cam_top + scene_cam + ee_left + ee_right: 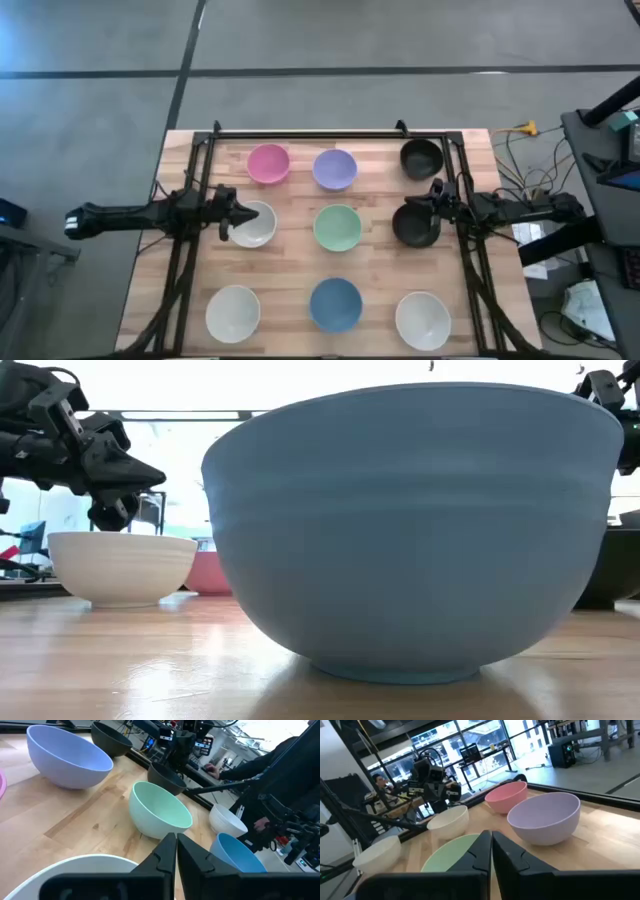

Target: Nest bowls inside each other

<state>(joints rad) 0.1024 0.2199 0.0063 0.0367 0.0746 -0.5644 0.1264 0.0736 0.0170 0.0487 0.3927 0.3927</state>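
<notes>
We see nine bowls set apart in three rows of three on the wooden table (300, 290), none of them inside another. In the far row stand the pink bowl (268, 163), the lavender bowl (335, 169) and a black bowl (421, 157). In the middle row stand a white bowl (254, 224), the mint green bowl (338, 227) and a second black bowl (414, 224). In the near row stand another white bowl (233, 311), the blue bowl (335, 304) and a third white bowl (422, 320).

The left gripper (232, 216) hangs over the left rim of the middle-row white bowl. In the left wrist view we see its two fingers (162, 860) pressed together, with nothing between them, and the white rim lies just under them.

The right gripper (432, 200) is above the far right rim of the middle-row black bowl. In the right wrist view its fingers (507, 855) are also together and hold nothing.

In the low view the blue bowl fills most of the picture, and the left gripper hangs just above the white bowl behind it.
</notes>
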